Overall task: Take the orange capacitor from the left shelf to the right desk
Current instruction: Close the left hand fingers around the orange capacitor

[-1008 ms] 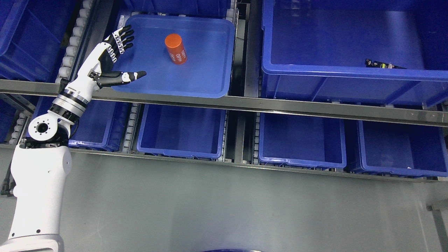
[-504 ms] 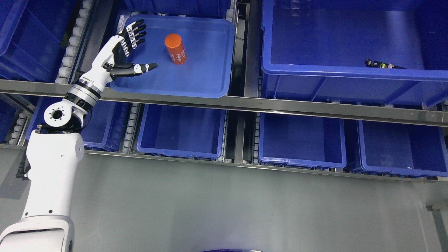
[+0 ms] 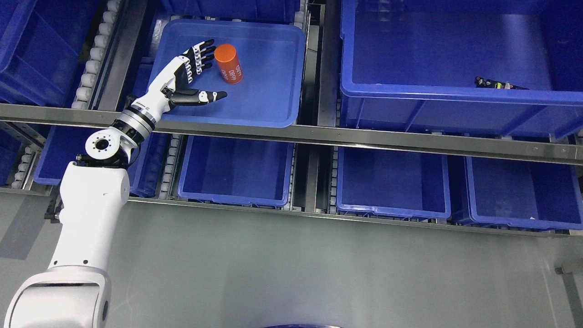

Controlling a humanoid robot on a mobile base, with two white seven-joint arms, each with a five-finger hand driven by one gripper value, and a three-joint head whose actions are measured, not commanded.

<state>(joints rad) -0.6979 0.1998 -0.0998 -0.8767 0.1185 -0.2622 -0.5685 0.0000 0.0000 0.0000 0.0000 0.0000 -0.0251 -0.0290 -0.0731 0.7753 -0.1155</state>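
An orange cylindrical capacitor (image 3: 228, 63) with white print stands tilted in a shallow blue tray (image 3: 273, 105) on the upper shelf. My left hand (image 3: 200, 75) is inside the tray just left of the capacitor, open, with its fingers (image 3: 203, 53) spread close beside the cylinder and the thumb (image 3: 205, 96) stretched out below it. It holds nothing. The right arm is out of view.
A metal shelf rail (image 3: 364, 139) runs across in front of the tray. A large blue bin (image 3: 455, 95) at the upper right holds a small dark part (image 3: 494, 83). Several blue bins (image 3: 237, 168) sit on the lower shelf. Grey floor lies below.
My left arm has moved right and into the tray, bringing the open hand from the tray's left edge to right beside the capacitor. The capacitor has not moved.
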